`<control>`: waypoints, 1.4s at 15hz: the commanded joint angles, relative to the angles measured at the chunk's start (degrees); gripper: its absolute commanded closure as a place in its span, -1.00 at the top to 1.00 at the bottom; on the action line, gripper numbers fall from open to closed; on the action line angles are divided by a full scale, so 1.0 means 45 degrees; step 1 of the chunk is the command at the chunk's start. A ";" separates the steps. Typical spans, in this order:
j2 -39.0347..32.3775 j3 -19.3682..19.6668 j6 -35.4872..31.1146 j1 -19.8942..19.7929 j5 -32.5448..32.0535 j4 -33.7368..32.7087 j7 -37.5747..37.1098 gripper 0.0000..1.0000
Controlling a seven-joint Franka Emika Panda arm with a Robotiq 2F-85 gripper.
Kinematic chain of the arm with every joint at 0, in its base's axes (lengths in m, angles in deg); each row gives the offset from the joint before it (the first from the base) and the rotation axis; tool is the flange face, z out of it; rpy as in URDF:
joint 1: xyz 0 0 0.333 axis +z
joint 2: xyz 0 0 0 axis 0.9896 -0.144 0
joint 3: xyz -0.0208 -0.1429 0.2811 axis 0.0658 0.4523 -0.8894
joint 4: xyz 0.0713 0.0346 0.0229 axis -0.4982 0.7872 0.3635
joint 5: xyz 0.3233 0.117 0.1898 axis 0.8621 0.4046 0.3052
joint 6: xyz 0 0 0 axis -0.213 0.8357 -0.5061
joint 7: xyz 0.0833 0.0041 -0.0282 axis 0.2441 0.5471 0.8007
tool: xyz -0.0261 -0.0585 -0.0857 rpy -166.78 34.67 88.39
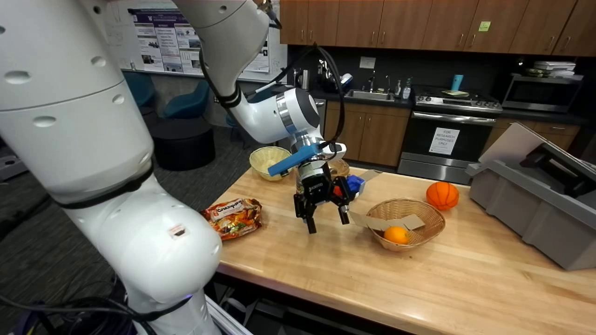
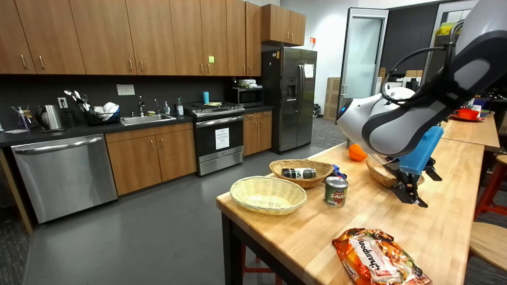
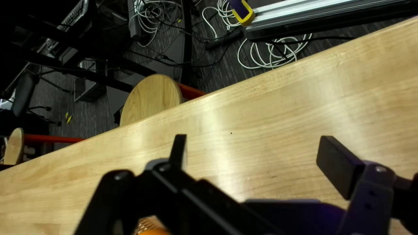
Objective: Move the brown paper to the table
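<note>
The brown paper (image 1: 386,224) lies in the round wicker basket (image 1: 430,216), one end sticking out over the rim on the gripper's side. An orange (image 1: 396,235) sits beside it in the basket. My gripper (image 1: 328,223) hangs above the table (image 1: 316,263), to the side of the basket and apart from the paper. In the wrist view the gripper (image 3: 253,147) has its fingers wide apart, with only bare wood of the table (image 3: 261,107) seen between them. There, just a bit of the basket and orange peeks in at the bottom edge; the paper is out of view.
A shiny snack bag (image 2: 376,257) lies near one end of the table. Close by stand a sauce can (image 2: 336,192), a pale basket (image 2: 269,196) and a brown basket (image 2: 305,182). A small orange ball (image 1: 442,195) and a grey bin (image 1: 526,218) lie beyond the wicker basket.
</note>
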 commanded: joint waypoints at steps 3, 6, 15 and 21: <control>-0.0103 -0.0106 0.0270 0.0105 -0.0666 -0.0625 -0.0155 1.00; -0.0330 -0.0148 0.0299 0.0158 -0.1187 -0.1206 -0.0051 1.00; -0.0799 -0.0097 0.0220 0.0211 -0.1480 -0.1970 -0.0008 1.00; -0.1243 -0.0087 0.0204 0.0295 -0.1333 -0.2303 0.0040 1.00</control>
